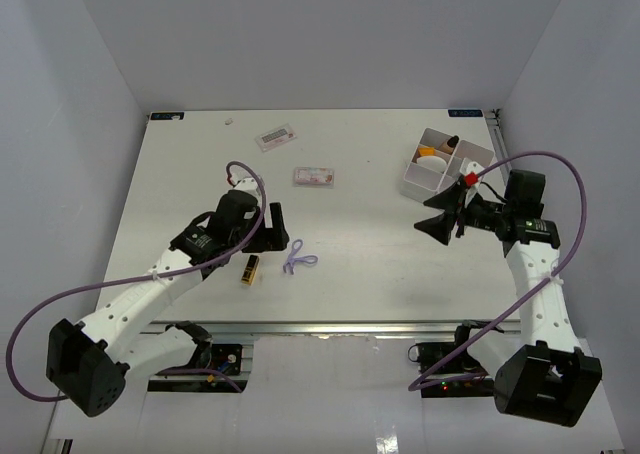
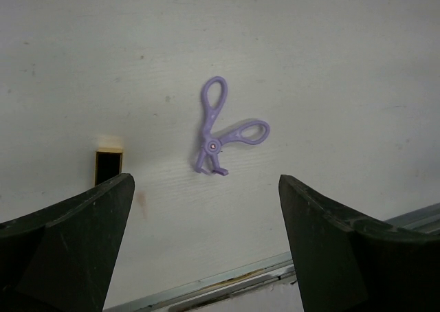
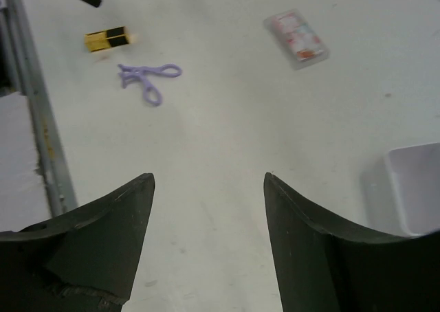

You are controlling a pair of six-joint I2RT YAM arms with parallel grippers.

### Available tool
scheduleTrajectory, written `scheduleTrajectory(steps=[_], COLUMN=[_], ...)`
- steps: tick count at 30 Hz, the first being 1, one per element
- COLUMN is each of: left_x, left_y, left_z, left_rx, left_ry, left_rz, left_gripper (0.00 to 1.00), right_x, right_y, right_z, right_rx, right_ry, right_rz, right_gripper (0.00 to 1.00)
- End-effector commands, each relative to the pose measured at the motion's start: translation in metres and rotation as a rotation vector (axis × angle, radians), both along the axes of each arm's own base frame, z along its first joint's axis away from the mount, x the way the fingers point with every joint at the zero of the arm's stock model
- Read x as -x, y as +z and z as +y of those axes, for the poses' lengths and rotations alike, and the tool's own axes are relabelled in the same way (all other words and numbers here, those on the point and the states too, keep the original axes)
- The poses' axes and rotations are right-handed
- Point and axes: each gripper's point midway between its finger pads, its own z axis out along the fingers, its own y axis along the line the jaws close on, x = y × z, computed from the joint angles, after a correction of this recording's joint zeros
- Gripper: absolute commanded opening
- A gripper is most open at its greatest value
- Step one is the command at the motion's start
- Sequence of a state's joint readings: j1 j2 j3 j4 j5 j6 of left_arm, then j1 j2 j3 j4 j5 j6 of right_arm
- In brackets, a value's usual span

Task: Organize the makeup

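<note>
Bench (image 1: 370, 274), flat white, is carrying the white multi-compartment plastic tray (image 1: 418, 182) at its far right. Both hands are hanging spread and empty: the left hand (image 2: 205, 188) above the near middle, the right hand (image 3: 207, 181) before the tray. The flat clear pink-printed packet (image 1: 313, 176), lying far centre, is looking thin and slippery, best pinched by an edge. The gold-and-black lipstick tube (image 1: 249, 270), rigid, light, is inviting a cross-body grip, a small purple plastic curler (image 2: 216, 126) lying beside it.
</note>
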State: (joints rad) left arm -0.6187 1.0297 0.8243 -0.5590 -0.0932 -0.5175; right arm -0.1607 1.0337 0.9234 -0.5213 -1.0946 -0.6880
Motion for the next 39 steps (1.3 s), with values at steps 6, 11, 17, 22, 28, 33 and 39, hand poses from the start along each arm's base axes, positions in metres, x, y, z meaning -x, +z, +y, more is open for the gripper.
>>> scheduleTrajectory(steps=[6, 11, 17, 22, 28, 33, 39], left_x=[0.008, 0.007, 0.007, 0.009, 0.012, 0.012, 0.011], left_y=[-0.064, -0.08, -0.102, -0.116, -0.125, -0.125, -0.126], left_z=[0.046, 0.059, 0.066, 0.062, 0.06, 0.058, 0.056], left_rx=[-0.259, -0.35, -0.425, -0.422, -0.409, -0.393, -0.38], left_ry=[0.134, 0.181, 0.208, 0.198, 0.182, 0.177, 0.165], left_rz=[0.228, 0.268, 0.334, 0.363, 0.386, 0.384, 0.391], left_gripper=[0.96, 0.94, 0.91, 0.85, 0.68, 0.57, 0.54], right_x=[0.047, 0.05, 0.052, 0.051, 0.051, 0.051, 0.05], right_y=[-0.018, -0.021, -0.018, -0.019, -0.022, -0.023, -0.023], right_z=[0.026, 0.026, 0.026, 0.025, 0.024, 0.024, 0.023], right_rx=[-0.171, -0.164, -0.163, -0.162, -0.163, -0.166, -0.169], right_ry=[0.137, 0.132, 0.138, 0.131, 0.126, 0.127, 0.124], right_rz=[0.11, 0.11, 0.097, 0.098, 0.107, 0.115, 0.118], right_gripper=[0.73, 0.73, 0.73, 0.73, 0.73, 0.73, 0.73])
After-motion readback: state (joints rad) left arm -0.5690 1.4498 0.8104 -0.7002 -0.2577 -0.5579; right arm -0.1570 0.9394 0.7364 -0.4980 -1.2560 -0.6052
